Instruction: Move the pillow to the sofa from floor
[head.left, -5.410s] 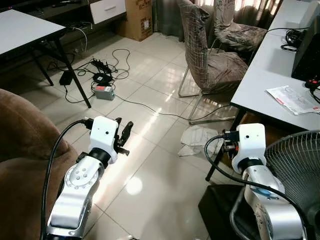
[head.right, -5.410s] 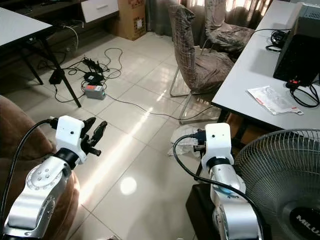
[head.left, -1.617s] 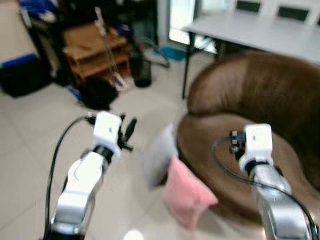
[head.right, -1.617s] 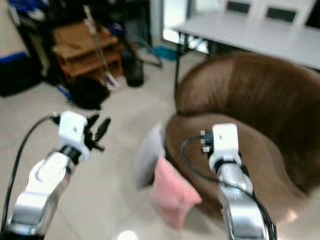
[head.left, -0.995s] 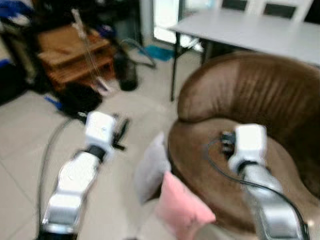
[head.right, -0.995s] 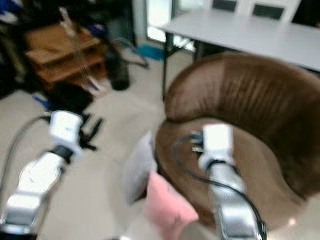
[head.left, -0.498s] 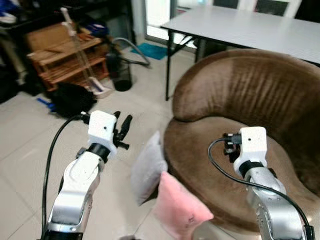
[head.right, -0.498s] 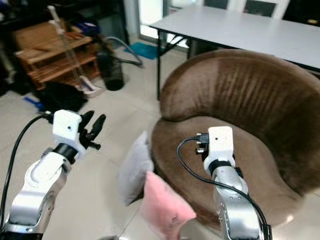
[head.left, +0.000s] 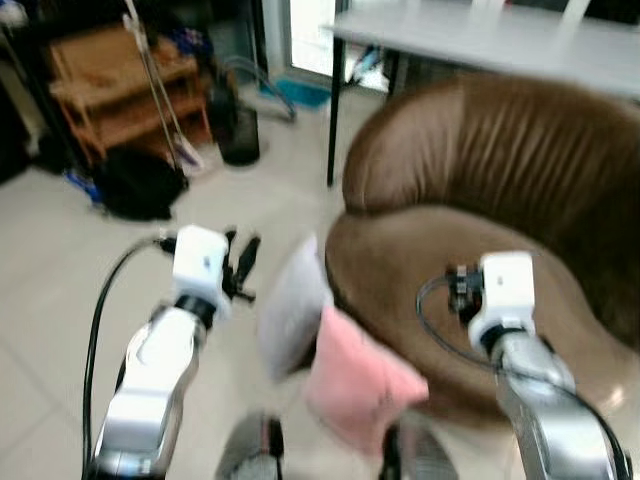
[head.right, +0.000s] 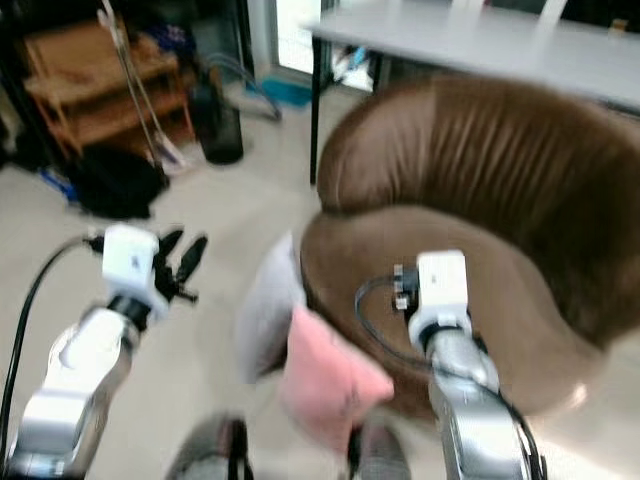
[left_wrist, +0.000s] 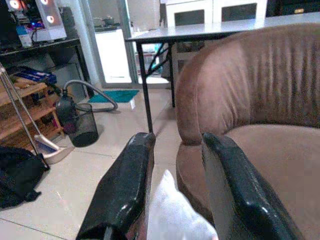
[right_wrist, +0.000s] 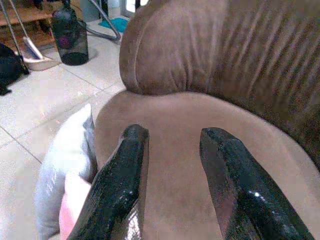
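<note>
**Approach phase, nothing gripped yet**

Left gripper (head.left: 243, 265) has its fingers apart and holds nothing; right gripper (right_wrist: 172, 175) likewise, fingers spread, raised over the sofa seat. I'm closing in on the target; head views are blurred, so I read us as bending down.

Pink pillow (head.left: 355, 380) stands on the floor, leaning against the front edge of the brown sofa (head.left: 500, 190). Grey pillow (head.left: 292, 308) is just beside it, touching, also against the sofa. Left gripper is near the grey one, at its left. The task doesn't say which pillow; I can't tell.

My call: step in hand is the approach. Next I need to bring a gripper down onto a pillow's top corner, then close.

Beyond: grey table (head.left: 490, 35) behind the sofa, wooden rack (head.left: 110, 85), black bin (left_wrist: 80, 126).
</note>
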